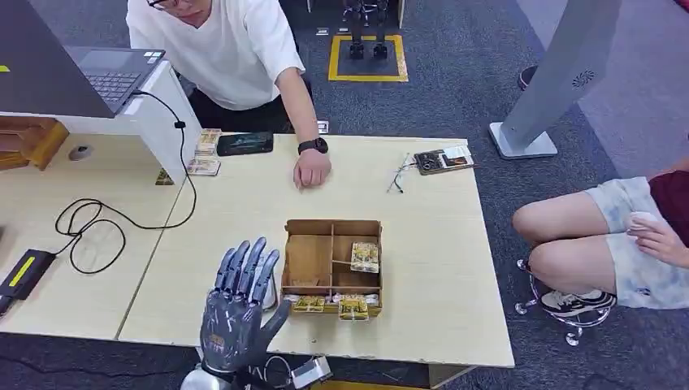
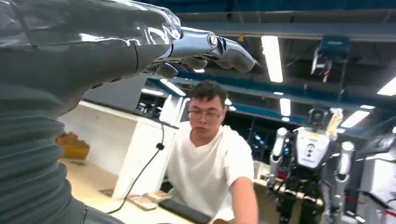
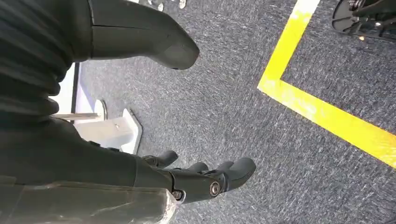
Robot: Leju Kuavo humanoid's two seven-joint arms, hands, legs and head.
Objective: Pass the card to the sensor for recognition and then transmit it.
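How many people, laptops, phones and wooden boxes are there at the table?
People: 2 (person in a white T-shirt, seated person in pale shorts)
Grey open laptop: 1
Flat black phone: 1
Brown wooden boxes: 2
Total: 6

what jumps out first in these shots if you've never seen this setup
The robot's left hand, raised with fingers spread and holding nothing, rises at the table's near edge, just left of the wooden compartment box holding cards. Across the table, a person in a white shirt rests a hand on the top.
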